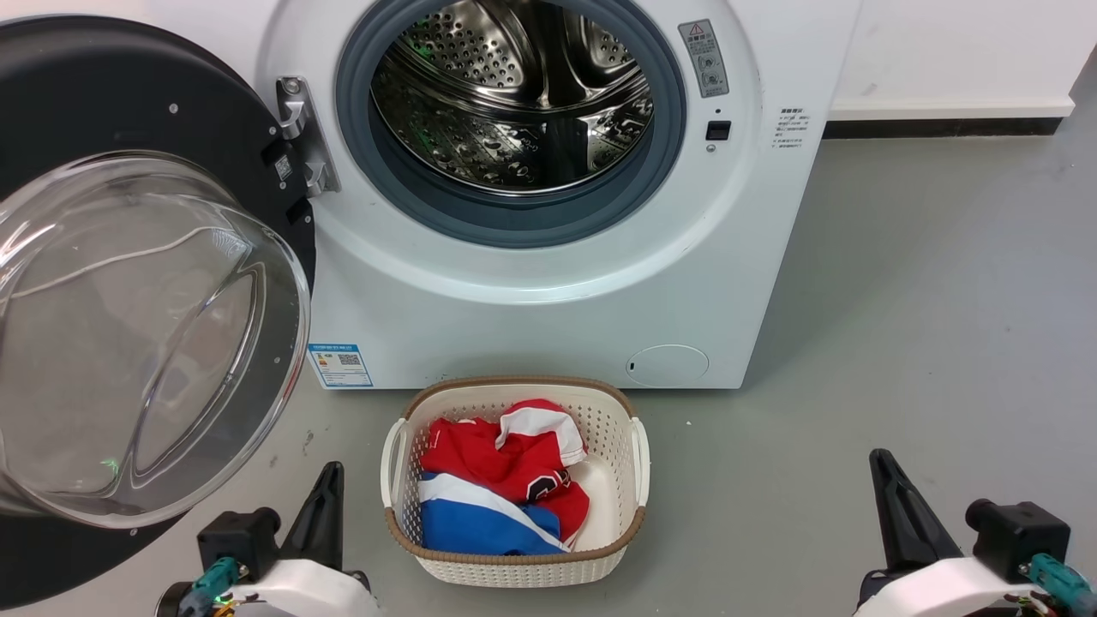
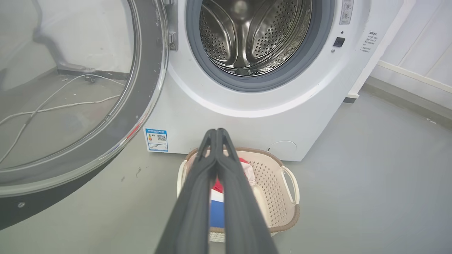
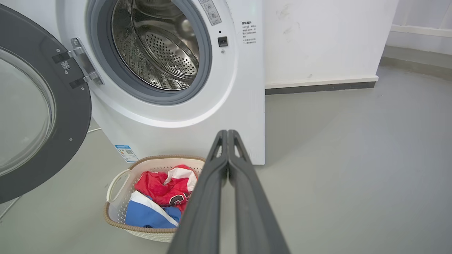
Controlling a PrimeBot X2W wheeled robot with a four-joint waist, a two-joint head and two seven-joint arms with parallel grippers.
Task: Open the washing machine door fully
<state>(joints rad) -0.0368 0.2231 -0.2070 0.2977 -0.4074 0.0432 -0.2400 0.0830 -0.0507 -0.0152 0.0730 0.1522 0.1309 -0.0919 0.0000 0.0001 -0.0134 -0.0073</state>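
door: the washing machine door stood swung out to the left on its hinge, inner face and glass bowl turned toward the robot; it looked wide open, at or close to full travel
machine: the washing machine sat at the far side, drum exposed, nothing visible inside it
left claw: the left claw was clenched on nothing, fingers pressed flat together; low at near left, just beside the door's near rim, no contact seen
right claw: the right claw was also clenched and carrying nothing; near right, well apart from door and machine
floor: a basket of clothes sat between the claws, just in front of the machine; a cable lay on the floor beyond the door, seen through the glass
risk 1: raising or swinging the left arm could clip the door rim or glass, given how near they were
risk 2: any further push could load the hinge if the door was already on its stop
risk 3: the door could drift back toward shut, since nothing held it
risk 4: rolling forward could bump the basket
count: 1 machine, 1 door, 1 hinge, 1 drum, 1 basket, 2 claws, 1 cable run seen
count, clothes: one red, white and blue heap; could not tell how many pieces
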